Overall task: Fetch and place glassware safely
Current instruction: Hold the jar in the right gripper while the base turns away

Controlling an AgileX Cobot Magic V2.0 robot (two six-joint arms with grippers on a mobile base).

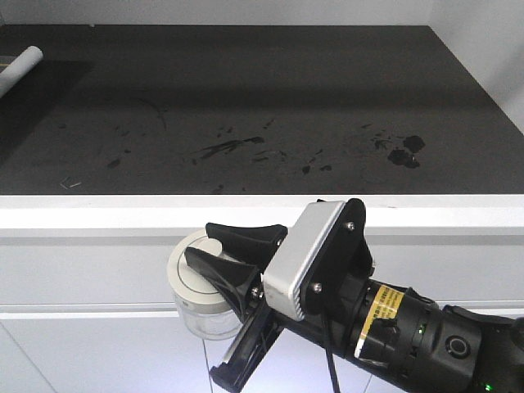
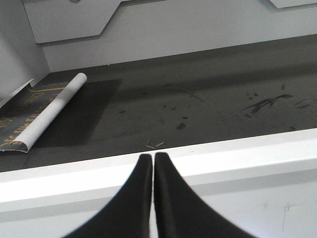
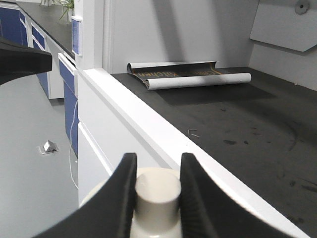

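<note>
Front view: your right pincer [image 1: 202, 243] pinches the glass jar [image 1: 201, 315] by its cream lid [image 1: 184, 272]. The jar hangs in front of the white drawer fronts [image 1: 82, 270], below the level of the dark, stained counter [image 1: 246, 82], not on it.

Left wrist view: your left pincer [image 2: 152, 166] is pressed together, pointing over the counter's white edge. A rolled sheet [image 2: 49, 111] lies on the counter at far left.

Right wrist view: the two fingers [image 3: 124, 198] flank the lid's knob [image 3: 158, 191] and touch it on both sides.
</note>
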